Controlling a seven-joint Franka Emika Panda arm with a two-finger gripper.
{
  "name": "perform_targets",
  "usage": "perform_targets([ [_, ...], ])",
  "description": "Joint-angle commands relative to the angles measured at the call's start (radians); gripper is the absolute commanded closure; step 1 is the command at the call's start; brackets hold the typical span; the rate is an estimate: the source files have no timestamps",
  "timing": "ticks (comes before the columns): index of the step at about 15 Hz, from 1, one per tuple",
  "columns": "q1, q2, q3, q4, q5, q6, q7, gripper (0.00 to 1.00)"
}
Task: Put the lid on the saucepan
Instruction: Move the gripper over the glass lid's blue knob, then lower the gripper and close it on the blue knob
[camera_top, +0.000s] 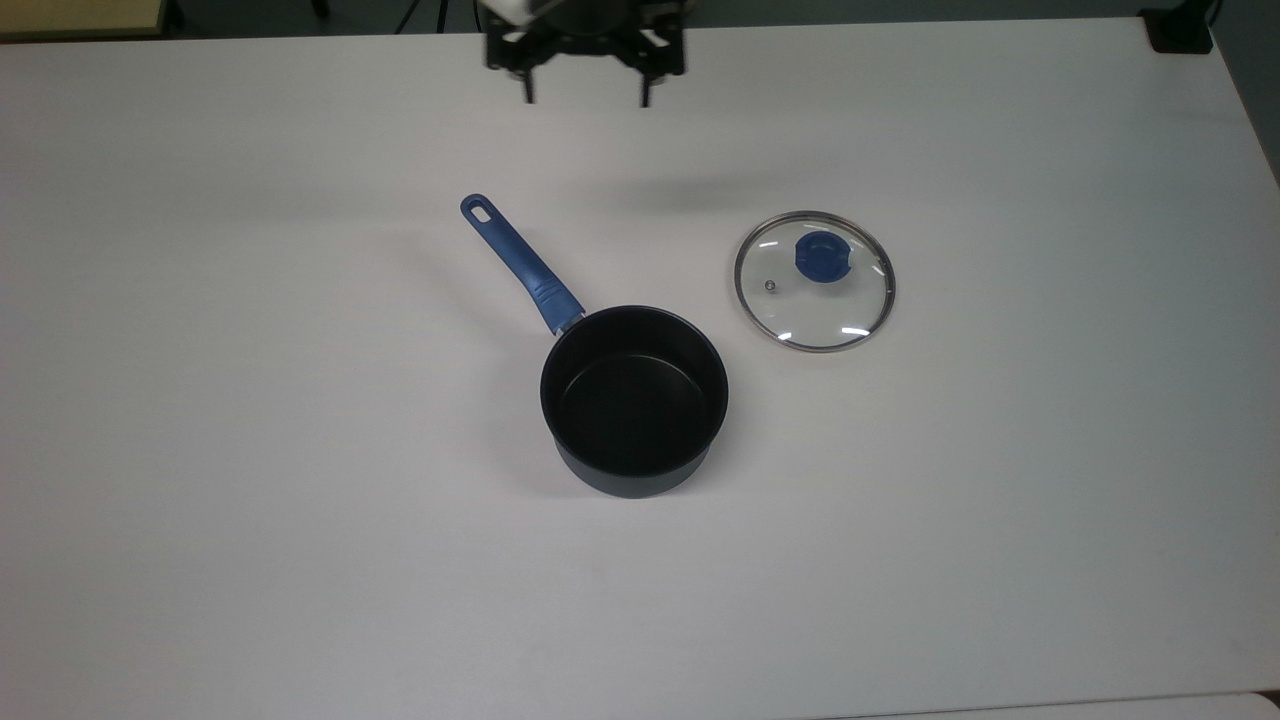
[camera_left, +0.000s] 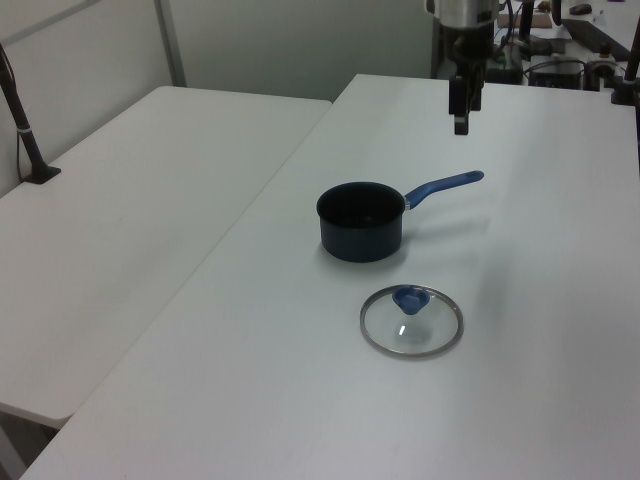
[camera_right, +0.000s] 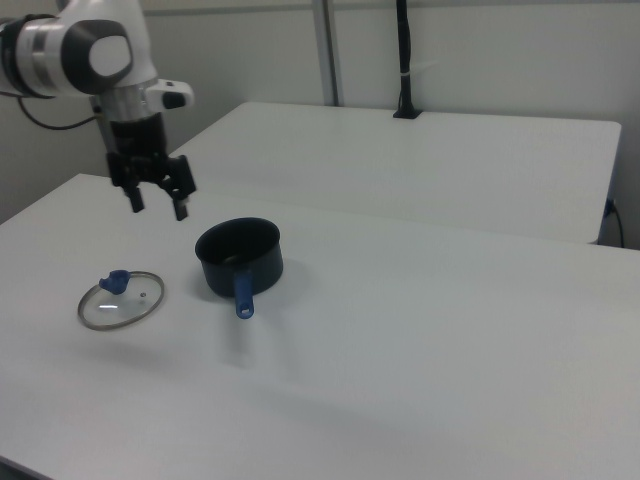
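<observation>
End effector: I see my end effector (camera_top: 585, 98) at the top edge of the top view, a little left of centre, with its two fingers spread wide apart and nothing between them. In the right view it (camera_right: 158, 205) hangs in the upper left of the frame, above the tabletop, fingers pointing down.

Lid: the lid (camera_top: 814, 280) lies flat on the tabletop right of centre in the top view, blue knob up, well apart from the end effector. In the left view it (camera_left: 411, 320) sits low and right of centre; in the right view it (camera_right: 122, 298) is at the left, below the end effector.

Saucepan: the saucepan (camera_top: 634, 400) stands upright near the middle of the top view, dark inside, uncovered. Its blue handle (camera_top: 520, 263) runs toward the upper left of the frame. In the left view it (camera_left: 361, 220) is at centre with the handle pointing right; in the right view it (camera_right: 238, 257) is left of centre with the handle toward the bottom of the frame.

Lid to saucepan: near each other but apart, with bare tabletop between them.

Tabletop: I see a plain white tabletop (camera_top: 1000, 520) under both things.

Arm: the white arm (camera_right: 90, 50) enters from the upper left corner of the right view.
</observation>
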Motion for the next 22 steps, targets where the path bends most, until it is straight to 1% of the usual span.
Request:
perform_targets([
  [1, 0.082, -0.001, -0.008, -0.027, 0.04, 0.001, -0.01, 0.0],
  [2, 0.104, 0.008, -0.008, -0.032, 0.052, 0.009, -0.001, 0.0],
  [4, 0.146, 0.047, -0.008, -0.032, 0.069, 0.078, 0.07, 0.0],
  [7, 0.213, 0.113, -0.004, -0.033, 0.069, 0.196, 0.15, 0.0],
  [10, 0.263, 0.171, -0.003, -0.03, 0.068, 0.25, 0.182, 0.0],
  [12, 0.296, 0.229, -0.004, -0.027, 0.057, 0.296, 0.214, 0.0],
  [15, 0.306, 0.303, -0.006, -0.024, 0.032, 0.355, 0.245, 0.0],
  [16, 0.319, 0.321, -0.006, -0.024, 0.023, 0.371, 0.251, 0.0],
  [19, 0.326, 0.34, -0.006, -0.024, 0.02, 0.383, 0.274, 0.0],
  [22, 0.333, 0.363, -0.004, -0.024, 0.006, 0.406, 0.289, 0.08],
])
